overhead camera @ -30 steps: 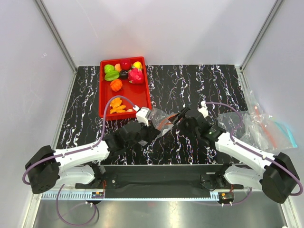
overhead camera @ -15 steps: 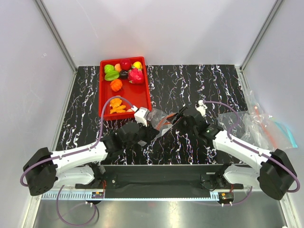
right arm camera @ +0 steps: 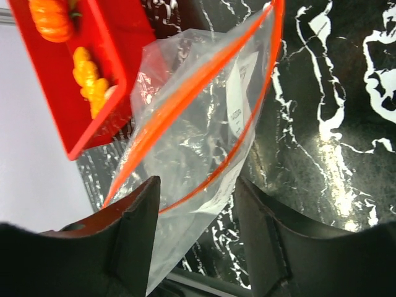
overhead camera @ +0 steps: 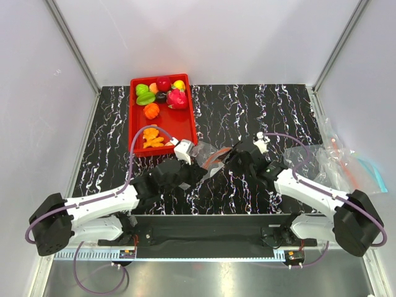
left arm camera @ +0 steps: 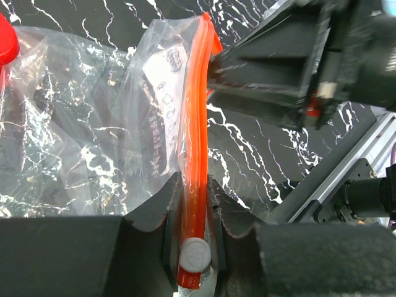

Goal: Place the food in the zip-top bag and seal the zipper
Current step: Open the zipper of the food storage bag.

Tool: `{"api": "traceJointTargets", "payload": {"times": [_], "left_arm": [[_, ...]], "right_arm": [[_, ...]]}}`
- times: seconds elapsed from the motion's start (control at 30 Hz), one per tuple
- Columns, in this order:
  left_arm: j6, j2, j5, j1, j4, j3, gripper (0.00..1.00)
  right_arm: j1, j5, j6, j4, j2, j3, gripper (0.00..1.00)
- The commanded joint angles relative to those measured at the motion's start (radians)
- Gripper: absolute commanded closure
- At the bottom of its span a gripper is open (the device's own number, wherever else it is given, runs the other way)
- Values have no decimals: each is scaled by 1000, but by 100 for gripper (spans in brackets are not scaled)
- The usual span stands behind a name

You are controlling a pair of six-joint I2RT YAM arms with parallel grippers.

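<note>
Nearest the bases, both arms reach in toward the middle of the black marbled bench [overhead camera: 260,111] and meet over the zip-top bag [right arm camera: 204,124], which sits just off the near right corner of the red tray [overhead camera: 182,124].

The left pincer [left arm camera: 190,185] is clenched right on the zipper [left arm camera: 195,124], with the orange-red strip squeezed between both fingers and running away from them, white label alongside. The right pincer [right arm camera: 197,192] is released: its fingers stand apart on either side of the bag's mouth edge, clear plastic in the gap. Can't tell if they actually touch it. The mouth looks parted there, the two orange lines splitting apart.

No toy pieces show inside the bag. The food [overhead camera: 162,93] is all in the tray, a couple of orange pieces toward the near end and the rest bunched at the far end.

Off at the bench's right edge there's a heap of clear bags [overhead camera: 334,161].
</note>
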Motion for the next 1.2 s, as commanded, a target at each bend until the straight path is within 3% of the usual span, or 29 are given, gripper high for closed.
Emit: {"api": "traceJointTargets", "payload": {"times": [0.0,0.1,0.2,0.23,0.37,0.6,0.73,0.97,1.17], "left_arm": [[12,-42,-6,3,72,-11,97],[14,-51,2,3,72,-10,96],[26,-53,15,3,45,7,56],[35,-56,17,3,11,32,37],[63,-82,25,3,-90,105,13],[69,-117,66,3,-199,224,7],[54,-110,91,5,-195,250,6],[15,-49,88,32,-176,247,3],[-40,14,221,98,-87,230,2]], "right_arm": [[8,-5,-3,43,31,48,45],[8,0,-19,20,53,64,70],[7,30,-90,-79,48,109,99],[8,43,-121,-123,44,161,100],[8,113,-301,-382,24,348,100],[7,167,-627,-880,129,745,100],[8,265,-663,-1077,229,929,100],[30,167,-744,-1100,346,970,100],[57,155,-740,-1018,354,899,100]]}}
